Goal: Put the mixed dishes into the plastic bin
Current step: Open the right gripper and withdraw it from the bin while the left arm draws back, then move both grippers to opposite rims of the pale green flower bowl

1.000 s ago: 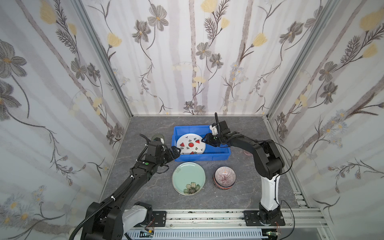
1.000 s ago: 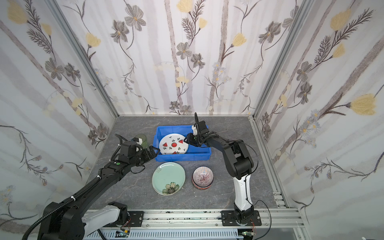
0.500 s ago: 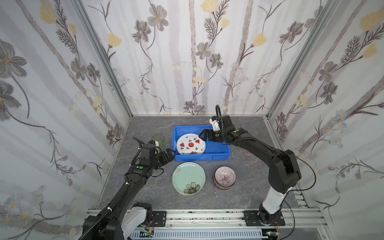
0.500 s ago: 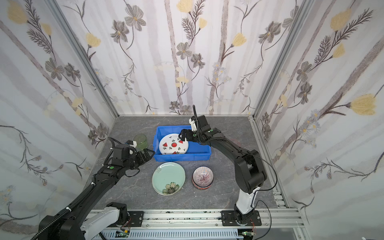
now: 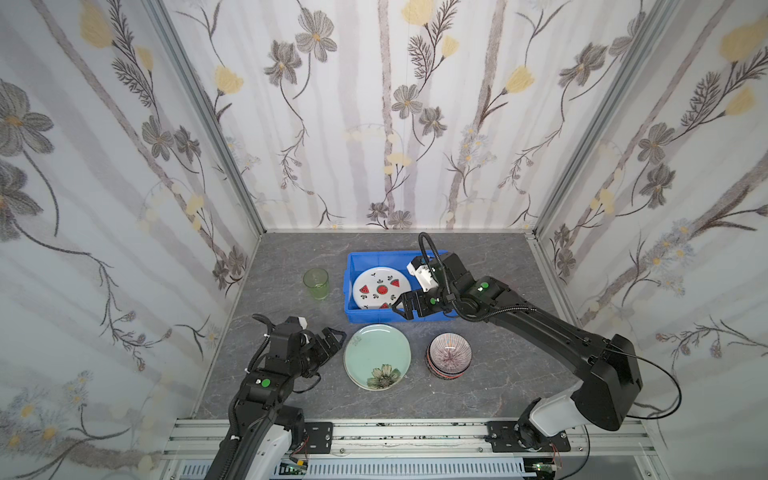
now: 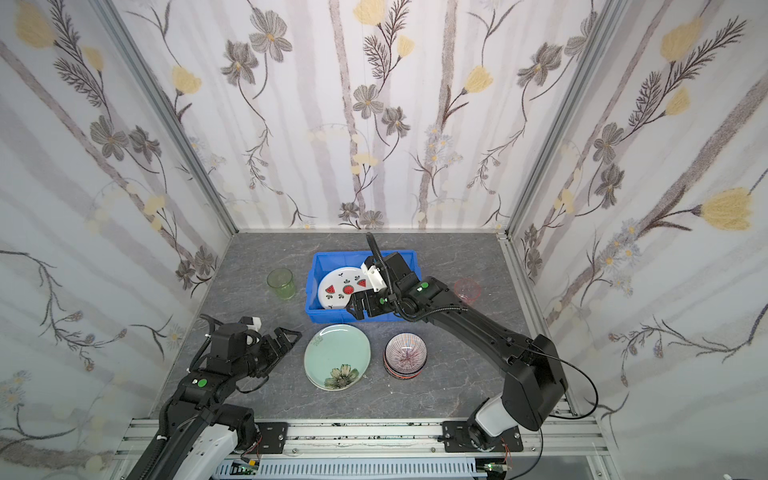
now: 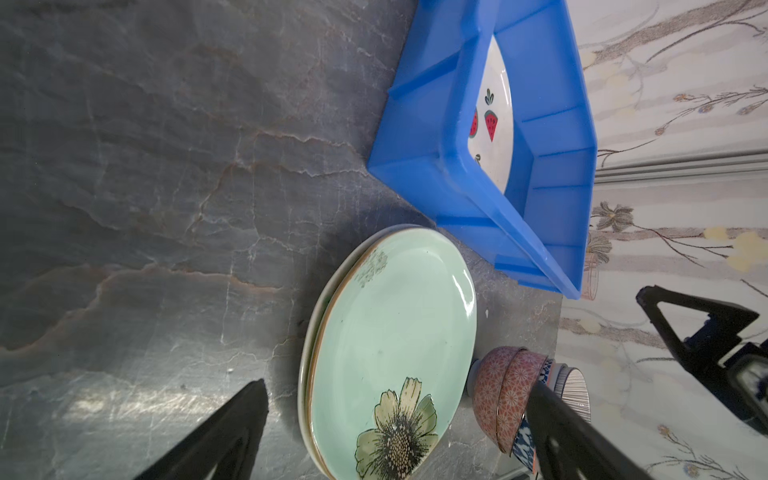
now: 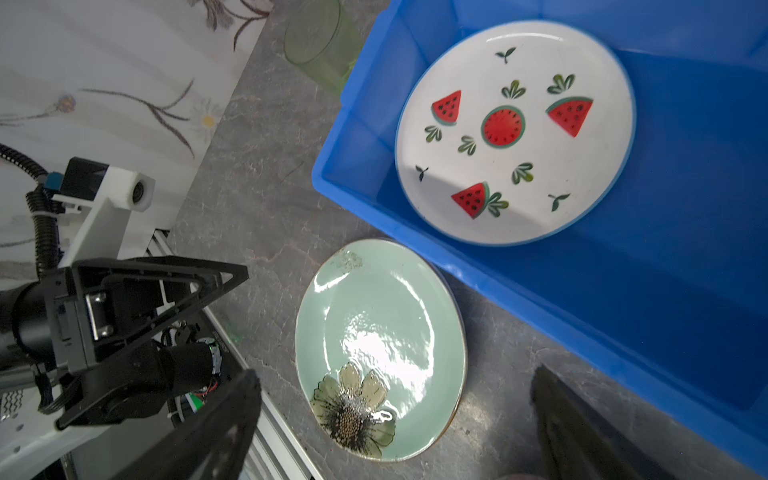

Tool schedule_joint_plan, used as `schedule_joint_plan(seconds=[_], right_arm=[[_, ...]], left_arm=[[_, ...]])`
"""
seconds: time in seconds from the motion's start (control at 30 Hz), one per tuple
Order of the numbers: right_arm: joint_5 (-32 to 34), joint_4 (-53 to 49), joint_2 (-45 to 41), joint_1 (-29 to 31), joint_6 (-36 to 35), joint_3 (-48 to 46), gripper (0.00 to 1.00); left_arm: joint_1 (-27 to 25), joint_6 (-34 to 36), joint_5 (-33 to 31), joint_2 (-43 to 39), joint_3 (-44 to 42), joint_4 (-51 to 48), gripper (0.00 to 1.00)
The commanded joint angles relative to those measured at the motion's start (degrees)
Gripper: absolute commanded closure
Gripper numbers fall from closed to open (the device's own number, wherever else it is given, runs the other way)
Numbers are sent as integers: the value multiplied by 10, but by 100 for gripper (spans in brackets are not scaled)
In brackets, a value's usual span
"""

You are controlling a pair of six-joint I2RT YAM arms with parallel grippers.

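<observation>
Grey marbled tabletop (image 5: pixel 286 291) carries the shallow bright blue plastic bin (image 5: pixel 348 286), where the round white watermelon plate (image 5: pixel 380 289) lies toward one end, leaving room for more. My right gripper (image 5: pixel 402 306) hovers over the bin's near wall, arm outstretched, jaws apart and empty; my left gripper (image 5: pixel 332 343), jaws also apart, faces the pale green flower plate (image 5: pixel 376 355) outside.

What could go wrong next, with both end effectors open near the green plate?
1. The green plate lies on another plate; a rim grasp may drag both.
2. The left end effector and right end effector might collide there.
3. The right arm may knock the pink tumbler.
</observation>
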Motion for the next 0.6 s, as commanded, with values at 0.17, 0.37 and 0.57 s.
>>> schedule_joint_plan(seconds=[0.17,0.37,0.57], right_arm=[[19,41,-47,26,8,-101,1],[21,43,-34,27,-8,-122,1],[9,48,0,27,-21,-117,1]], left_arm=[[-22,-57,4,-26,-23,-28,0],[-37,-74,-5,-26,-30,-28,0],[-55,-88,-15,-14,-36,-26,0]])
